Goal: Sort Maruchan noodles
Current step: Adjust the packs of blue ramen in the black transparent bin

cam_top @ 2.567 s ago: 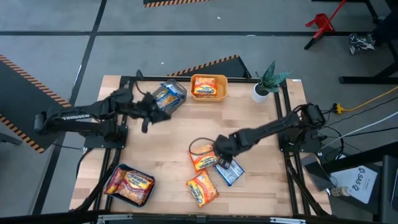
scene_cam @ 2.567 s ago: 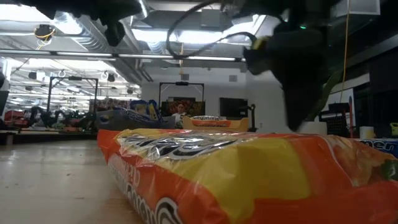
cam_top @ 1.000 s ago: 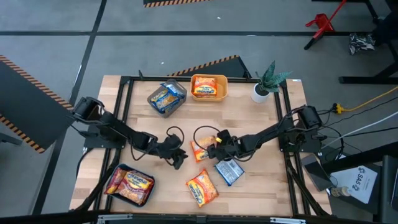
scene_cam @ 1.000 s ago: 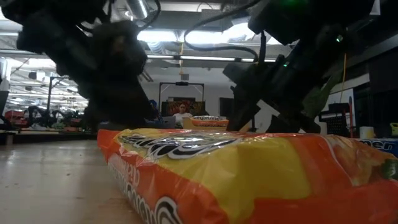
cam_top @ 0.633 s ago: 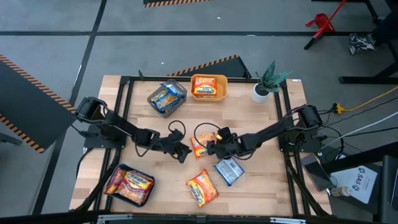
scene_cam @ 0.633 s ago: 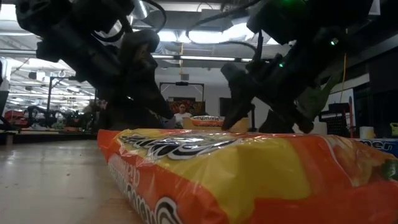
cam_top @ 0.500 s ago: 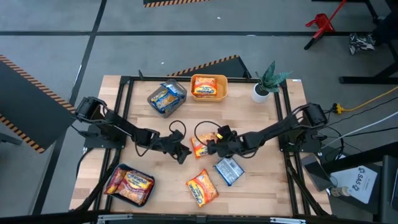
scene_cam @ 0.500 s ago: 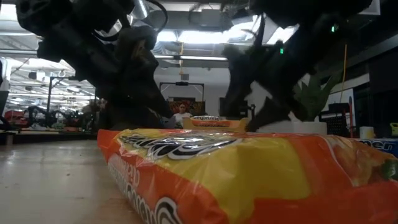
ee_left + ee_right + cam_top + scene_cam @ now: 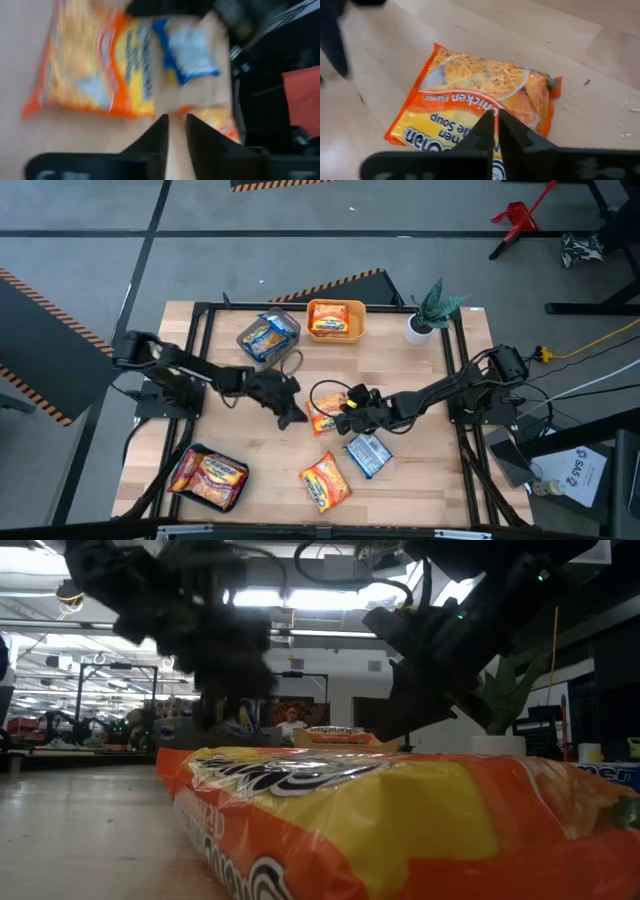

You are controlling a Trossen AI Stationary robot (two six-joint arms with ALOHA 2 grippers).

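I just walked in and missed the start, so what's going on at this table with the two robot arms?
Two arms are sorting ramen packets into bins. Both grippers meet mid-table over an orange chicken ramen packet: the right gripper is shut with nothing visibly in it, and the left gripper is beside it with narrow-set fingers, empty. A blue packet and another orange packet lie loose. The grey bin holds blue packets, the yellow-orange bin orange ones.

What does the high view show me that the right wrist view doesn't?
Only the high view: the whole table, the grey bin, yellow-orange bin, black bin, the plant, the blue packet, a second loose orange packet and the left pincer.

Only the right wrist view: the centre orange packet's "Chicken" print, and the right pincer's fingers shut just above it, gripping nothing.

Both: that orange packet lying flat on the wooden table.
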